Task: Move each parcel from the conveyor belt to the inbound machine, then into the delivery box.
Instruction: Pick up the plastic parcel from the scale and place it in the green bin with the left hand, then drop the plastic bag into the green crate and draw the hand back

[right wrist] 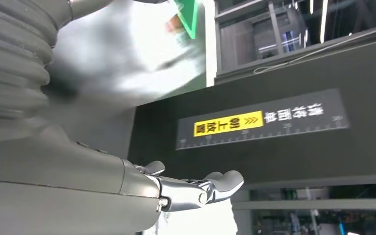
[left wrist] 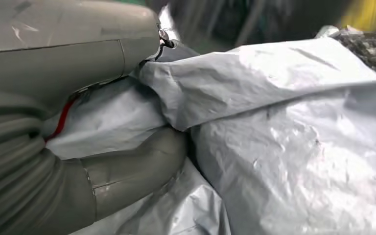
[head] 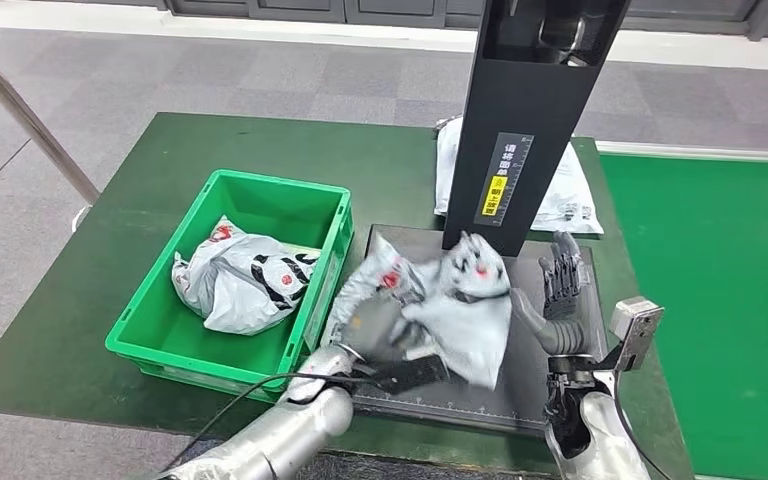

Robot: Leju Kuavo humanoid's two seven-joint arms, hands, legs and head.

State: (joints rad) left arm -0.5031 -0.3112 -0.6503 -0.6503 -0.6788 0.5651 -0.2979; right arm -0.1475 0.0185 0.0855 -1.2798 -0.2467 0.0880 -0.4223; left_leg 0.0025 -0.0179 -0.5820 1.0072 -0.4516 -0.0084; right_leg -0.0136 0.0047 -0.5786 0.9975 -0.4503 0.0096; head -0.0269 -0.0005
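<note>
A green crate [head: 312, 290] is seen on the left half of the dark green table [head: 160, 170], near its front edge, and a crumpled grey parcel with red and black print [head: 240, 280] lies inside it. Just to the right of the crate, a black flat platform [head: 520, 385] is set at the table's front edge, and the black upright column [head: 530, 130] of the inbound machine rises from the platform's far side, marked with a yellow label [head: 497, 195].

A second grey parcel [head: 460, 300] is held above the middle of the platform, in front of the column's foot, by the left hand [head: 400, 345]. In the left wrist view, the thick grey thumb [left wrist: 137, 166] and a grey finger are seen closed on the crinkled plastic of this parcel [left wrist: 284, 127], so the bag is grasped.

Behind the column, a third parcel, white and flat [head: 570, 195], lies toward the table's far right corner.

At the right edge of the platform, the right hand [head: 563, 285] is raised with its fingers [right wrist: 215, 183] spread apart and nothing in them; it is just beside the held parcel, and contact cannot be told. A bright green belt surface [head: 720, 300] lies beyond the table's right edge.
</note>
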